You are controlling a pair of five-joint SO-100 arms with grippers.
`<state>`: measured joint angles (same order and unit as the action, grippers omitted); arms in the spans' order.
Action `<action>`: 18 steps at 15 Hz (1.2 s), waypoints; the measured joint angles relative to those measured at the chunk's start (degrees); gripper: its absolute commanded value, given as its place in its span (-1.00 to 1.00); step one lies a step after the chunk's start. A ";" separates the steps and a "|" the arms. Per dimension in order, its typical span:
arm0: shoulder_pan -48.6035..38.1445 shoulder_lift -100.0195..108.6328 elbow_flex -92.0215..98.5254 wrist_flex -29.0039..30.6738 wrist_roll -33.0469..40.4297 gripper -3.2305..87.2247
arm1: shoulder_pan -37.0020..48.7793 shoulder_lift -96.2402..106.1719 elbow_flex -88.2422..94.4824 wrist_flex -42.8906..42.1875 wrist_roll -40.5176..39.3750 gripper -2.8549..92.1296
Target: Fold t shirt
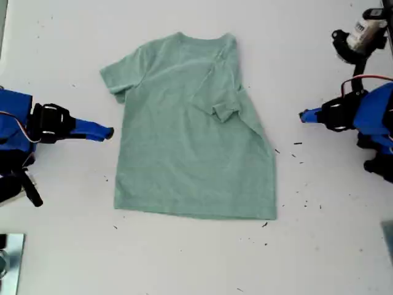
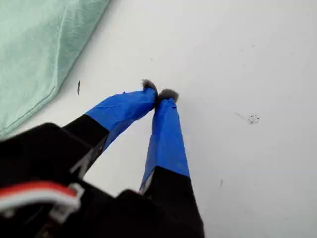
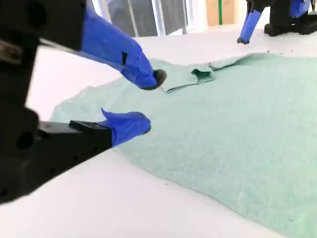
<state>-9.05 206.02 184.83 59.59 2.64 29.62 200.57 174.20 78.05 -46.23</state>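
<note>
Exterior view: the t shirt (image 1: 190, 135) is lying flat mid-worktop (image 1: 319, 246), neck toward the far edge, with the sleeve on the exterior view's right lying folded in. My first hand (image 1: 302, 115) is sitting off the shirt at the exterior view's right, my second hand (image 1: 109, 132) at its left.

First wrist view: my first hand is pinched closed, empty, hovering over bare worktop beside the shirt.

Second wrist view: my second hand is partly open at the shirt's edge, holding nothing.

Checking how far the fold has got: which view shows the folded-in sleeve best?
The exterior view: the whole t shirt lies flat, with the folded sleeve turned onto the body. The second wrist view shows that sleeve far off. The first wrist view catches only a corner of cloth.
</note>
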 measured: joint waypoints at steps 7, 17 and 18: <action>0.00 0.00 0.00 0.00 0.00 -0.93 | 11.16 0.00 0.00 0.00 -0.09 -0.89; 0.09 0.00 0.00 0.53 -1.23 -0.93 | 7.56 0.09 0.09 0.00 30.06 -0.92; 0.44 0.00 0.00 0.53 -1.76 -0.93 | 4.22 0.09 0.09 -0.26 28.83 -0.92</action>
<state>-8.61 206.02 184.83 60.12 0.88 33.84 200.65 174.29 77.78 -17.40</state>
